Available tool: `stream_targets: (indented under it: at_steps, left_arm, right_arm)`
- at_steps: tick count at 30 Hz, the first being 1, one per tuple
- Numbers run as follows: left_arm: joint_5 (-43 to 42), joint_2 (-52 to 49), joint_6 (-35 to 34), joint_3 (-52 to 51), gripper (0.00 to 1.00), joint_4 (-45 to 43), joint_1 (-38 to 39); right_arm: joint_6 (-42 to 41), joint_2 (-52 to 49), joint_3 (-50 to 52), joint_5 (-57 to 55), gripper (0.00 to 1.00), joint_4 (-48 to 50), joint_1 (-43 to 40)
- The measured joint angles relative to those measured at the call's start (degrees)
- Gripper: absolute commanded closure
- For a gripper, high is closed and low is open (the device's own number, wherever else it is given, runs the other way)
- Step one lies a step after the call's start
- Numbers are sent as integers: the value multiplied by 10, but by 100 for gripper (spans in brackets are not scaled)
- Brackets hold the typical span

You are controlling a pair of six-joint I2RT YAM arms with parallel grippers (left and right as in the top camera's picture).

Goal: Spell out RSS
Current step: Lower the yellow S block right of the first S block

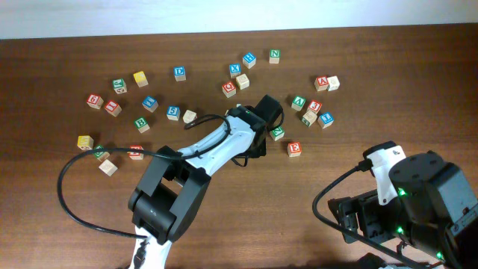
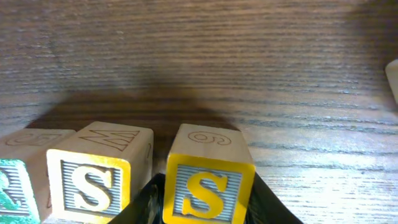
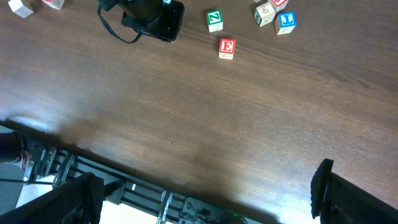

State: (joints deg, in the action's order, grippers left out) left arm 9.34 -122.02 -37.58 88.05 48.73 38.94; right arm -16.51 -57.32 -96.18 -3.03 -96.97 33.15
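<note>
The left gripper reaches to the middle of the brown table. Its wrist camera shows its two dark fingers on both sides of a yellow S block, but it is not yet holding that block. The block sits on the wood, and its S faces the camera. Just beside it is a second S block with an M on its side. There is a thin gap between the two. Past that one is a green block, but its letter is cut off at the edge. The right gripper hangs above bare wood at the near right side, with its fingers spread wide and nothing between them. Far ahead of it lie a red E block and a green N block.
</note>
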Motion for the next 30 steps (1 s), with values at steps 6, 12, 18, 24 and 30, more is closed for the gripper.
stream_targets:
  at_steps: [6,12,18,24,30]
  left_arm:
    - [-16,0,0,0,70,19,0]
    - [-28,0,0,0,66,44,0]
    - [-47,0,0,0,72,64,3]
    - [-49,0,1,0,100,75,37]
    - [-26,41,-2,-1,100,66,52]
  right_arm:
    - [0,0,0,0,2,0,0]
    - [0,0,0,0,2,0,0]
    - [0,0,0,0,2,0,0]
    - [0,0,0,0,2,0,0]
    - [0,0,0,0,2,0,0]
